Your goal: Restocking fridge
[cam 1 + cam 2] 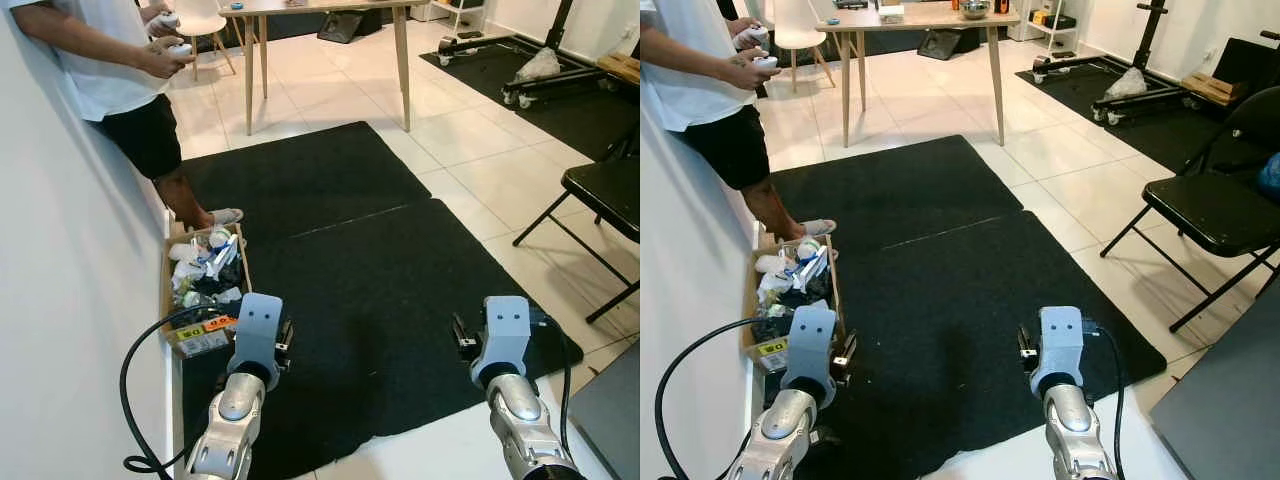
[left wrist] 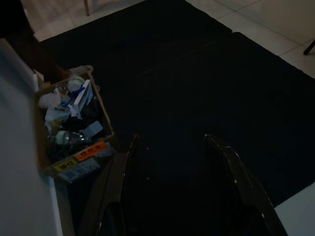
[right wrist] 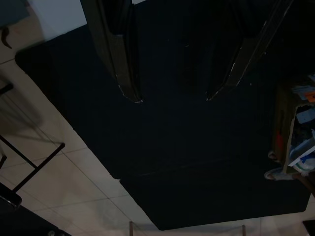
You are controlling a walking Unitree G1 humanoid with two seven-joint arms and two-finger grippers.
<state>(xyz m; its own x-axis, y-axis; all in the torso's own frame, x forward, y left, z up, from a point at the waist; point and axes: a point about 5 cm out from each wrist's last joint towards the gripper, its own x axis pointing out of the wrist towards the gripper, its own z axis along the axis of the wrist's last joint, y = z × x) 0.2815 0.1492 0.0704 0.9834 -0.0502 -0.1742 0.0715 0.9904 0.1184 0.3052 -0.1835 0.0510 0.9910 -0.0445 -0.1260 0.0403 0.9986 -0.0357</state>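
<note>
An open cardboard box full of bottles and packets stands on the floor against a white panel, at the left edge of a black mat. My left arm hovers over the mat just right of the box. In its wrist view the left gripper is open above bare mat, with the box off to one side. My right arm is held over the mat's right part. The right gripper is open too, with nothing between its fingers.
A person holding two controllers leans on the white panel behind the box, feet beside it. A wooden table stands further back, a black folding chair to the right, and exercise gear at the far right. A grey surface sits at the lower right.
</note>
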